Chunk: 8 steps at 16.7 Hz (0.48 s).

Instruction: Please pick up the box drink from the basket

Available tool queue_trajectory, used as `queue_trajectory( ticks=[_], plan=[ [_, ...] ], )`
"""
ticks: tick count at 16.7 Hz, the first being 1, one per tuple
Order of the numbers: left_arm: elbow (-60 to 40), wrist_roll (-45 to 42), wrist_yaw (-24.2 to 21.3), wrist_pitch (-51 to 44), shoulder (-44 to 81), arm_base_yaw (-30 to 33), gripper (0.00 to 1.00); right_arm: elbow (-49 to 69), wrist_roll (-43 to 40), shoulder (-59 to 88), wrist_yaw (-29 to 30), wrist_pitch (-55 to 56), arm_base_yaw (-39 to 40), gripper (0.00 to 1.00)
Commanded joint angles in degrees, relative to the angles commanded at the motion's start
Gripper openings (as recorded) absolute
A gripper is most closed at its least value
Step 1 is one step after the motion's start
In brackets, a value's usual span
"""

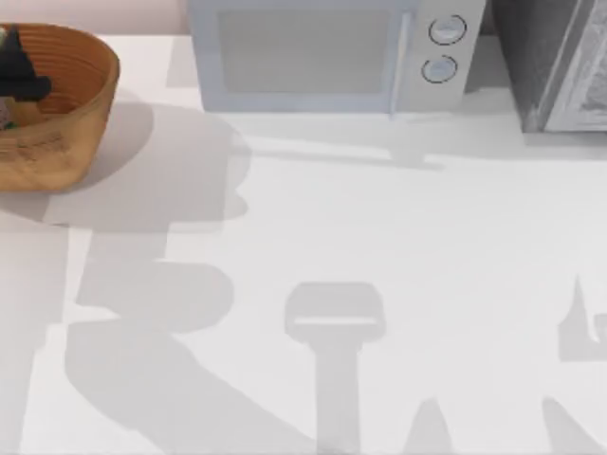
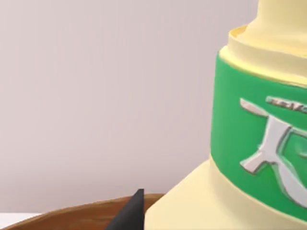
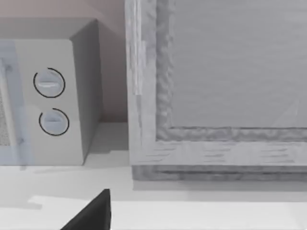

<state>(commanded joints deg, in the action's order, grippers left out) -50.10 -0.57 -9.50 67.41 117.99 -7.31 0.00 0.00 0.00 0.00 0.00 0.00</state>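
Note:
The orange-brown woven basket [image 1: 66,123] sits at the table's far left corner. My left gripper [image 1: 19,74] reaches down inside it as a dark shape and covers most of what lies there. Up close in the left wrist view stands the box drink [image 2: 249,143], pale yellow with a green neck band carrying silver lettering. One dark fingertip [image 2: 130,213] rests against its shoulder, with the brown basket rim [image 2: 72,215] just below. The drink's cap is out of frame. A dark part of my right gripper [image 3: 91,215] hangs over the table facing the back right.
A white microwave [image 1: 332,52] with two round knobs stands at the back centre. To its right stands a grey cabinet [image 1: 560,66], seen close up as the cabinet [image 3: 216,96] in the right wrist view. Arm shadows fall across the white table [image 1: 379,237].

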Motion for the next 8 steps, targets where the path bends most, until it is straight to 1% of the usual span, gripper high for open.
queue_trajectory(
  ticks=[5,8],
  plan=[
    [0.0,-0.2,0.0,-0.2,-1.4,-0.4,0.0,0.0,0.0,0.0,0.0,0.0,0.0,1.0],
    [-1.8,-0.2,0.0,-4.2,-4.0,-0.3,0.0,0.0,0.0,0.0,0.0,0.0,0.0,1.0]
  ],
)
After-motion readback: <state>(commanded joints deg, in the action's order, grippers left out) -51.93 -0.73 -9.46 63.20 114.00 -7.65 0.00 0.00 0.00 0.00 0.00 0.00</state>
